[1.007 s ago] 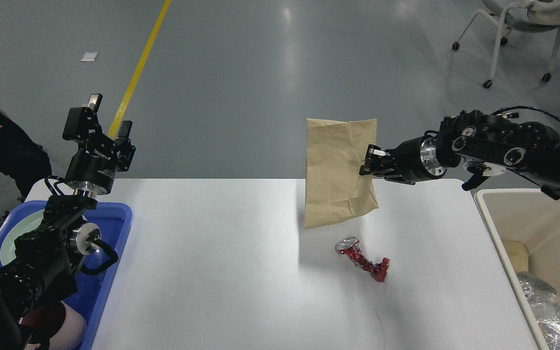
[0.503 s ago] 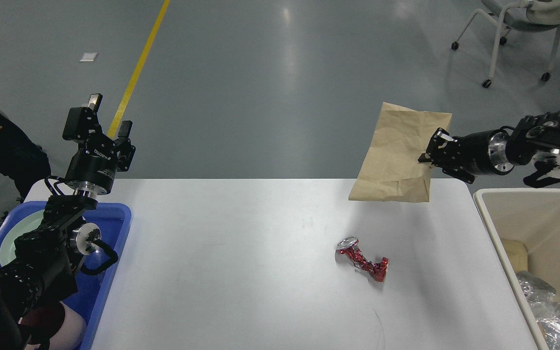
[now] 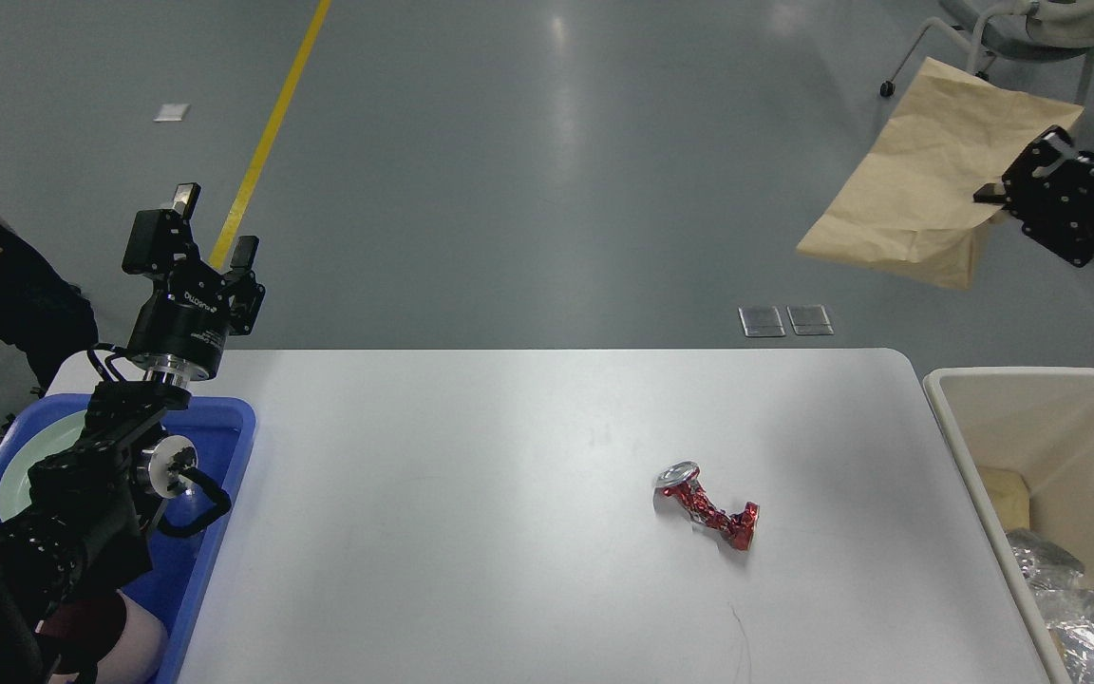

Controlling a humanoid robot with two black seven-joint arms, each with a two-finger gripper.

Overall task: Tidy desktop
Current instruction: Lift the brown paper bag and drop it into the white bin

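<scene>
Desktop (image 3: pixel 471 532) fills lower centre, white, smooth, matte.

Right gripper (image 3: pixel 1012 195) at 2 o'clock, high above floor, clenched on edge of brown paper bag (image 3: pixel 927 185). Bag hangs limp: light, soft, creases easily; edge pinch suffices.

Left gripper (image 3: pixel 191 228) at 9 o'clock, above blue tray (image 3: pixel 224 446), fingers spread, holding nothing.

Crushed red can (image 3: pixel 707 506) lies on desktop at 5 o'clock, near beige bin (image 3: pixel 984 418). Likely light, stiff, slippery, with sharp folds; best taken across narrow twisted waist.

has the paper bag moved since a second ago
Yes. The brown paper bag, held in the right claw, has gone up and right, from over the desktop towards the beige bin.
</scene>
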